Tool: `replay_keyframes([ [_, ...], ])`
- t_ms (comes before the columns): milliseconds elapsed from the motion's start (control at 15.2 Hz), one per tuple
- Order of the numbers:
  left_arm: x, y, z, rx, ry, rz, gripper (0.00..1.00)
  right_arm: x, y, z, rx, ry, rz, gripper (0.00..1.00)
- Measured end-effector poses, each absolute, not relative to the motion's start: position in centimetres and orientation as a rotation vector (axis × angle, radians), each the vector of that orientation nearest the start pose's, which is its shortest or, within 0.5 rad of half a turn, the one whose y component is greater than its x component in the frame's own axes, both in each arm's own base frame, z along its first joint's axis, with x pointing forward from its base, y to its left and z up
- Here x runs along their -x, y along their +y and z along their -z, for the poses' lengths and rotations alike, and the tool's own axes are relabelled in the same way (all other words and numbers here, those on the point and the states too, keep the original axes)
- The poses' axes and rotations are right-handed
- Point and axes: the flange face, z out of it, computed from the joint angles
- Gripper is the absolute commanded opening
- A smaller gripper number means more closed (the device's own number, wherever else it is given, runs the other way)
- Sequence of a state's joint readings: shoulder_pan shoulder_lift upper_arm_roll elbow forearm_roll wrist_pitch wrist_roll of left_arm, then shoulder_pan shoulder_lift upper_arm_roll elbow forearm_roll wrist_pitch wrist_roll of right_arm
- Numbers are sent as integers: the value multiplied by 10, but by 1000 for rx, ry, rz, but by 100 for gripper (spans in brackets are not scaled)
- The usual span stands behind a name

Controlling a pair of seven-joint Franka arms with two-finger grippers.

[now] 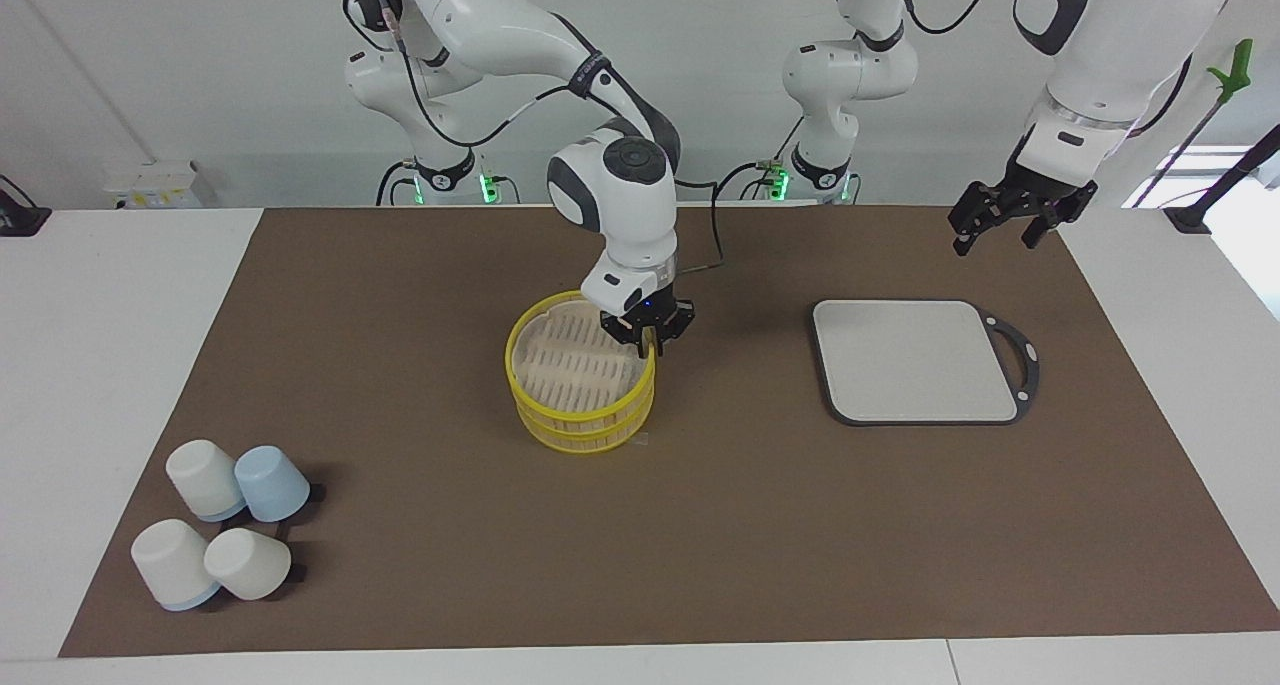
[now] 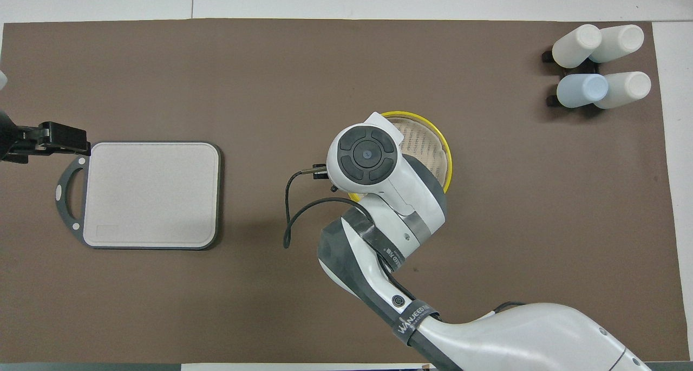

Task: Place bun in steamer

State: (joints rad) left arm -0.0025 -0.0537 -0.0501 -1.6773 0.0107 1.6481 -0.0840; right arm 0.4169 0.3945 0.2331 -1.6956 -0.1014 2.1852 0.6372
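At the right arm's end of the brown mat, four upturned cups sit clustered, three cream-white and one pale blue, smooth and tapered, farther from the robots than everything else on the table.

Mid-mat: the steamer, round, two stacked tiers with yellow rims, cream slatted surface on top. The right gripper is down at the rim of the steamer on the side nearer to the robots and toward the left arm's end. Its black fingers are close together and opening, letting go of the yellow rim, though the contact is hard to make out. In the overhead view the wrist housing covers that part of the rim, so only the rest of the steamer shows. The bun is not visible in either view.

Toward the left arm's end: a flat rounded-square cutting board, pale grey face, dark rim and loop handle, bare on top.

The left gripper hangs above the mat edge near the board, fingers spread apart and holding nothing; this arm waits.
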Motion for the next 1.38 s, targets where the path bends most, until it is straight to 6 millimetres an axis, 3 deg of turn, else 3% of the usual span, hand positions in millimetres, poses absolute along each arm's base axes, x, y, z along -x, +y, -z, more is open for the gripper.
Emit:
replay_keyframes([
  [66,-542,-29,-610,3129,-45,37,100,-545,388,-382,3072,-65,130,99],
  [198,-539,-32,-611,3132,-40,36,100,-550,384,-386,3071,-50,141,100],
  [330,-538,-32,-611,3148,-45,34,100,-563,361,-405,3073,13,163,100],
  [527,-538,-32,-610,3155,-48,33,100,-587,275,-465,3107,220,162,100],
  [659,-538,-32,-611,3156,-48,33,100,-590,217,-502,3132,298,135,100],
  [923,-538,-33,-611,3157,-47,33,100,-572,145,-558,3130,281,56,100],
  [1187,-538,-35,-611,3158,-41,33,100,-552,116,-581,3158,217,-23,100],
  [1385,-538,-35,-611,3158,-41,33,100,-556,66,-577,3152,199,-59,100],
])
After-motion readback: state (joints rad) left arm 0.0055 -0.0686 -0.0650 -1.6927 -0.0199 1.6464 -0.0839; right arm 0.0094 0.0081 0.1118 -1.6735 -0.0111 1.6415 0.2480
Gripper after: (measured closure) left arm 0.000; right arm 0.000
